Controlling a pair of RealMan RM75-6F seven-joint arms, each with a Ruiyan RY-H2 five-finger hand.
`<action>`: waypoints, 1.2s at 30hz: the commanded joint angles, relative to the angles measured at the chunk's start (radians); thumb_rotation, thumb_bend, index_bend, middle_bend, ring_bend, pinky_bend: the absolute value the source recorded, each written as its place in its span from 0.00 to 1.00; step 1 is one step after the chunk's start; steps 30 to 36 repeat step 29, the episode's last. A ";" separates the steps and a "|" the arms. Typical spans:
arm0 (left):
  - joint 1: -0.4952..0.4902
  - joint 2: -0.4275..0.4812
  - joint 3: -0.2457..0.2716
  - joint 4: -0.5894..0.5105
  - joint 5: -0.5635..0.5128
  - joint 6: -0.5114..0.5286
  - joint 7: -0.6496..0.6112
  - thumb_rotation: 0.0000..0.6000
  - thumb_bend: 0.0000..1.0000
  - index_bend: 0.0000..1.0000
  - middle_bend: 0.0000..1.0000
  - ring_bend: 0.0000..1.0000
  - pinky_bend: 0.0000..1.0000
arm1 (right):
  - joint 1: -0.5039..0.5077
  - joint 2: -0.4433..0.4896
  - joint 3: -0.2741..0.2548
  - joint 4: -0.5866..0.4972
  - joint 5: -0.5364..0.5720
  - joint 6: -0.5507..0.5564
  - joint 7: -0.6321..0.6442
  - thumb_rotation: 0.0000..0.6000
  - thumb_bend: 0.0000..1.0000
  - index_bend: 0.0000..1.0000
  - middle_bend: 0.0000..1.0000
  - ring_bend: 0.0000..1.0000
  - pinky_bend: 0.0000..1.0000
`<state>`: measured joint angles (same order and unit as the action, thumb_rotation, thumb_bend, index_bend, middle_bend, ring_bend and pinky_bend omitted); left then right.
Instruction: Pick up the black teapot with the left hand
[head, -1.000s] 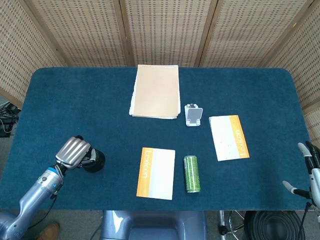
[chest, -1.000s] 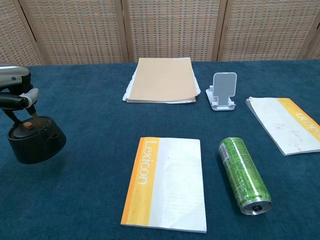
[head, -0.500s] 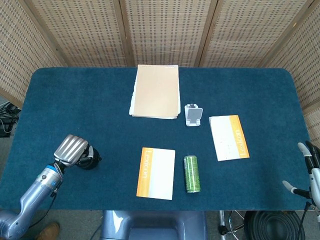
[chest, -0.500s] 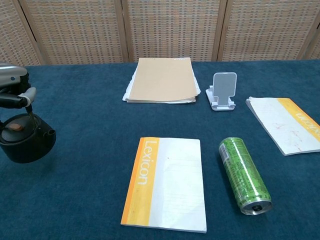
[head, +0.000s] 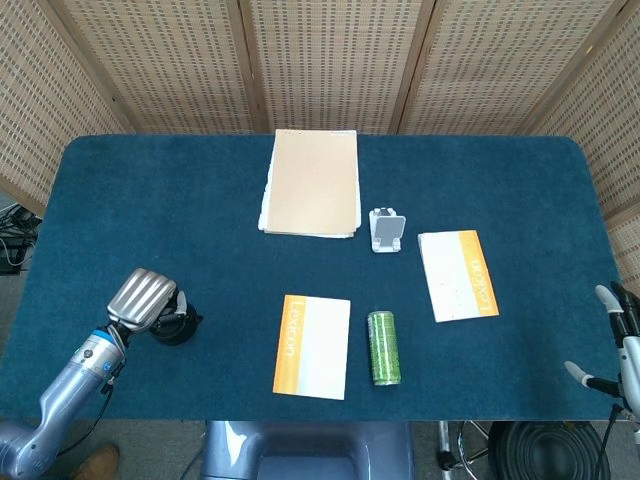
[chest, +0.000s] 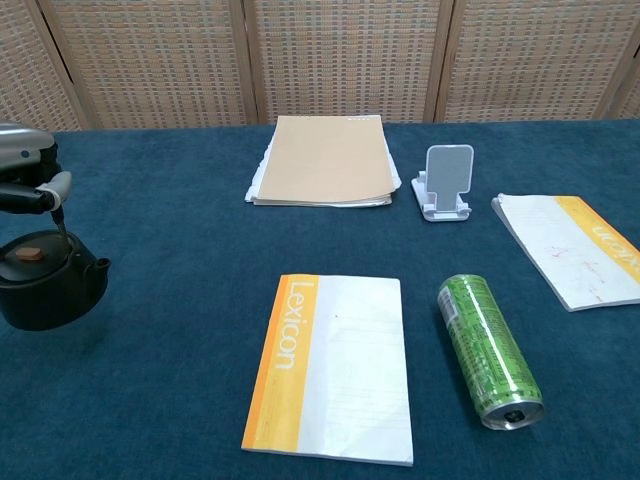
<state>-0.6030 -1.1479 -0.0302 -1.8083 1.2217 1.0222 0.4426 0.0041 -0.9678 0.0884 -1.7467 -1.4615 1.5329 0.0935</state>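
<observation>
The black teapot (chest: 45, 295) stands upright near the table's front left corner, with a small brown knob on its lid. My left hand (chest: 25, 165) is right above it, fingers curled around its thin wire handle. From the head view the left hand (head: 143, 298) covers part of the teapot (head: 180, 326). Whether the pot's base touches the blue cloth, I cannot tell. My right hand (head: 615, 345) hangs off the table's right edge, fingers apart and holding nothing.
An orange-and-white Lexicon notebook (chest: 335, 365) and a green can (chest: 488, 350) on its side lie at the front middle. Further back are a brown folder (chest: 325, 160), a white phone stand (chest: 446, 180) and a second notebook (chest: 570, 248).
The teapot, tilted a second ago, has swung back to level and shifted left and slightly away with my left hand. The right hand has not moved.
</observation>
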 joint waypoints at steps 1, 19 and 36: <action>-0.002 0.003 -0.003 -0.005 0.000 0.003 0.006 0.19 1.00 1.00 1.00 0.88 0.79 | 0.000 0.000 0.000 0.000 0.000 0.000 0.001 1.00 0.00 0.00 0.00 0.00 0.00; -0.113 -0.029 -0.103 0.147 0.149 -0.009 -0.063 0.53 1.00 1.00 1.00 0.88 0.79 | 0.004 -0.002 0.001 0.004 0.004 -0.007 -0.001 1.00 0.00 0.00 0.00 0.00 0.00; -0.144 -0.041 -0.123 0.146 0.131 -0.019 -0.004 0.53 1.00 1.00 1.00 0.87 0.79 | 0.004 -0.001 0.003 0.005 0.007 -0.009 0.004 1.00 0.00 0.00 0.00 0.00 0.00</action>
